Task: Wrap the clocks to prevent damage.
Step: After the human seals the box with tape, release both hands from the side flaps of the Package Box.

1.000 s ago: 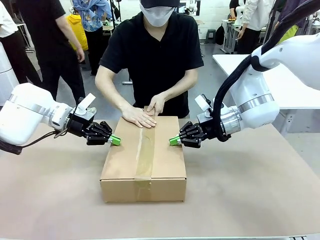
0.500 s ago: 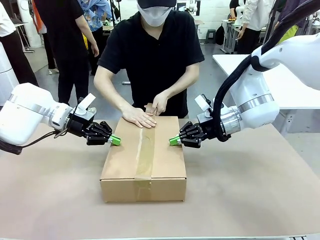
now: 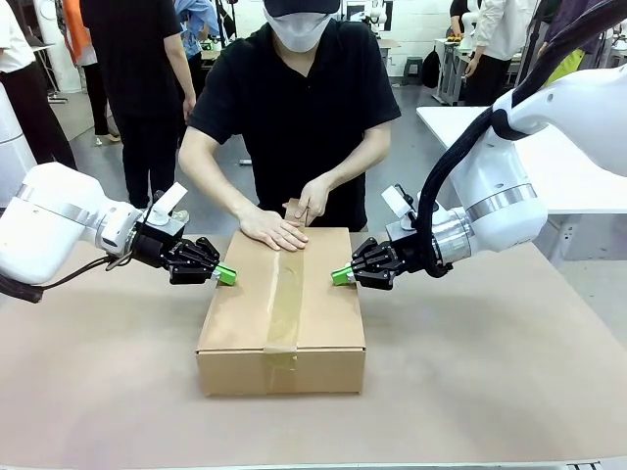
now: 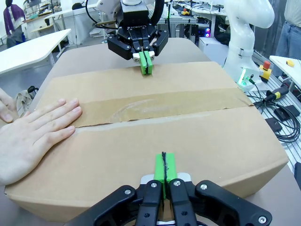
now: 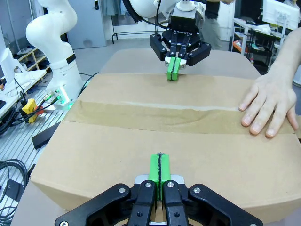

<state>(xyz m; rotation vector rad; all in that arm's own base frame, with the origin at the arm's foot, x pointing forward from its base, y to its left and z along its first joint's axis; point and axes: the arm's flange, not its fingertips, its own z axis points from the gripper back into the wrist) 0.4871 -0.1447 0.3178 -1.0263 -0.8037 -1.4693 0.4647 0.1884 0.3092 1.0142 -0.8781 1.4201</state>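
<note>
Left gripper (image 3: 226, 275) and right gripper (image 3: 341, 277), both closed, flank taped box (image 3: 282, 323).

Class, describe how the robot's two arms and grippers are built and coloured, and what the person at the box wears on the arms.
Both arms are glossy white with silver rings. The left gripper and right gripper are black with green pads; black cables run along the right arm. The person wears a black short-sleeved shirt.

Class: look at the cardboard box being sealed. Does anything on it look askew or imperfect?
Yes. The brown tape strip along the top seam of the brown cardboard box is wrinkled and slightly wavy mid-length rather than flat. Otherwise nothing stands out.
</note>
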